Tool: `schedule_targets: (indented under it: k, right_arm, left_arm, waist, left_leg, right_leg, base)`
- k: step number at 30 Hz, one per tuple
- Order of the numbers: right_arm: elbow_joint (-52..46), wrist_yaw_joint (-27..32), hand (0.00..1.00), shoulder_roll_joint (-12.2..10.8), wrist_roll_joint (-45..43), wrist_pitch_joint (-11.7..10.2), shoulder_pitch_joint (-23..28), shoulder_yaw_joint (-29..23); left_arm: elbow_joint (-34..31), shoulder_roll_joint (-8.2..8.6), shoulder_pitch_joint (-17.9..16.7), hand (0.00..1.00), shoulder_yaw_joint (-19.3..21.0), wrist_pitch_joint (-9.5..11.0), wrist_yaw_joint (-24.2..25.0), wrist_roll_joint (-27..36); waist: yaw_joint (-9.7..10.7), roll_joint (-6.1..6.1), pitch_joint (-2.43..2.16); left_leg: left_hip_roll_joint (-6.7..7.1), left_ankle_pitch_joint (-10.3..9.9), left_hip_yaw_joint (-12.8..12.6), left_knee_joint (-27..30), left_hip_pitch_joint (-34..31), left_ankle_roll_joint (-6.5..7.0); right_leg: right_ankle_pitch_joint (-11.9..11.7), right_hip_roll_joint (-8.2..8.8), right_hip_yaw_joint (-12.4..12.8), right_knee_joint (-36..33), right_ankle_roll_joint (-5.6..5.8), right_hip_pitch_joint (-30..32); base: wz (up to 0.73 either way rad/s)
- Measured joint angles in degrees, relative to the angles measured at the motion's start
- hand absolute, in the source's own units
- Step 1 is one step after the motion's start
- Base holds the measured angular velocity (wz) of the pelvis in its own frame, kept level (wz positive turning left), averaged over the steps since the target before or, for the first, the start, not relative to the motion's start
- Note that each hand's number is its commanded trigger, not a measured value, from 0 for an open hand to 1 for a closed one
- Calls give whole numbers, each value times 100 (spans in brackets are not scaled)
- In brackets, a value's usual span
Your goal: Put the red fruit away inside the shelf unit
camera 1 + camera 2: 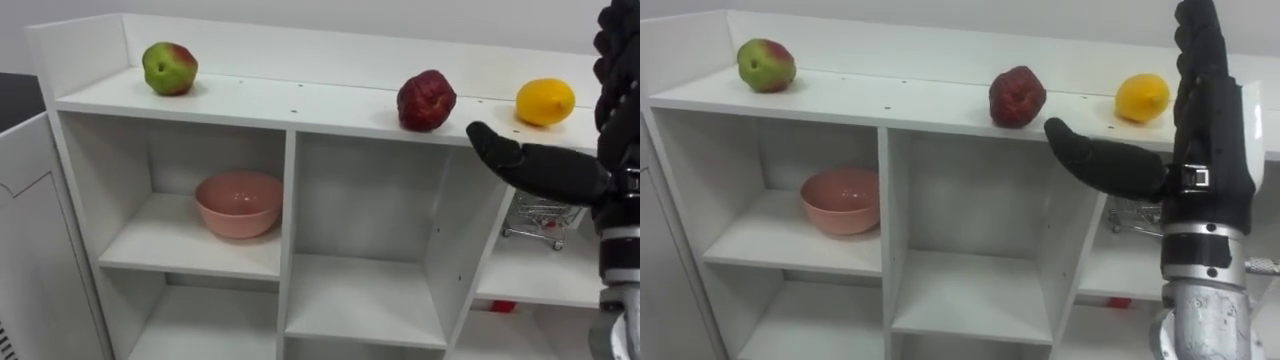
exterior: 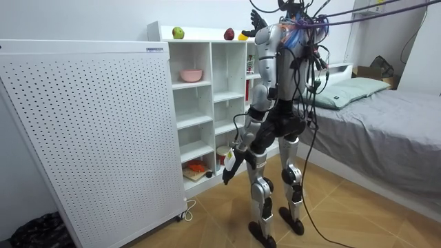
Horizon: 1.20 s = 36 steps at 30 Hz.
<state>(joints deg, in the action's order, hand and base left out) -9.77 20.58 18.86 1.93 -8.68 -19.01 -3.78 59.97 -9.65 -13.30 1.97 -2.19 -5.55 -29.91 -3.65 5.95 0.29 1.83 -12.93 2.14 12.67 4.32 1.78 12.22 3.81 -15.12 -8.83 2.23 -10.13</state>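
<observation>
Two fruits, red apple (image 1: 426, 100) at ten o'clock and lemon (image 1: 545, 101) at twelve, sit near my empty, straight-fingered right hand (image 1: 560, 172), so a careless sweep could knock either down

The white closet (image 1: 300, 100) in front of me has a flat top board with a low rim along the back and at my left end. Three fruits sit on that board, well apart. A green-and-red apple (image 1: 170, 68) is near the left end, a dark red apple (image 1: 426, 101) is close to the front edge, and a yellow lemon (image 1: 545, 101) is further right. In the left column's upper compartment a pink bowl (image 1: 238, 203) stands upright on its shelf. In the right column a small wire shopping cart (image 1: 540, 218) stands on a shelf. Something red (image 1: 503, 306) lies on the board beneath it, and I cannot tell what it is.
</observation>
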Motion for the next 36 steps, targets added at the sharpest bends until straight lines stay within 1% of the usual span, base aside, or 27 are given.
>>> schedule_targets:
  k: [3,5,10,13,15,18,23,28,31,36]
  right_arm:
    - [12,4,0,48,-2,0,-1,0]
    - [55,4,0,122,-3,0,-1,0]
    - [58,-13,0,154,-6,4,-14,1]
    - [170,-60,0,218,47,4,-142,1]
    - [311,-89,0,270,53,29,-243,1]
    - [475,-233,0,383,154,126,-289,2]
    - [504,-353,0,469,339,147,-312,-3]
    - [563,-568,0,480,617,186,-346,-7]
    - [698,-647,0,497,685,215,-358,-7]
    - [722,-699,0,505,682,237,-358,-7]
  left_arm:
    - [1,-32,0,0,2,2,0,0]
    - [1,-40,0,0,4,2,0,0]
    - [-1,-40,2,0,4,0,6,0]
    - [-1,-40,-1,0,8,-2,21,0]
    - [-13,-45,-1,0,21,-5,52,-4]
    - [-41,-52,5,0,47,-24,129,-4]
    - [-60,-68,-9,0,137,-24,161,-69]
    - [-152,-85,-25,0,139,-24,170,-73]
    - [-161,-116,-26,0,138,-24,176,-74]
    - [-163,-145,-26,0,139,-25,213,-122]
  waist:
    - [-19,2,2]
    - [-25,1,4]
    - [-10,-6,10]
    - [-13,-10,14]
    - [-19,-7,15]
    - [-54,12,16]
    - [-85,29,21]
    - [-140,83,18]
    - [-156,135,36]
    - [-154,141,37]
  left_leg:
    - [2,0,2,8,-22,0]
    - [3,0,1,18,-41,0]
    - [4,0,33,29,-70,0]
    - [5,0,34,29,-70,0]
    - [7,0,34,27,-71,0]
    - [8,0,40,27,-70,0]
    - [20,0,112,38,-82,-1]
    - [20,0,124,55,-81,-1]
    - [24,0,132,76,-98,-1]
    - [34,0,140,103,-173,0]
  right_leg:
    - [0,5,-2,-6,0,-1]
    - [0,7,-10,-7,0,5]
    - [0,5,-56,-8,0,9]
    - [0,4,-51,-6,0,6]
    - [0,5,-50,-5,0,7]
    - [0,6,-61,-3,0,7]
    - [0,4,-78,-1,0,-7]
    - [0,5,-80,-2,0,2]
    - [0,6,-82,-3,0,1]
    - [0,14,-106,0,0,25]
  base:
    - [0]
    - [0]
    - [4]
    - [1]
    - [0]
    - [0]
    - [5]
    - [1]
    - [1]
    - [1]
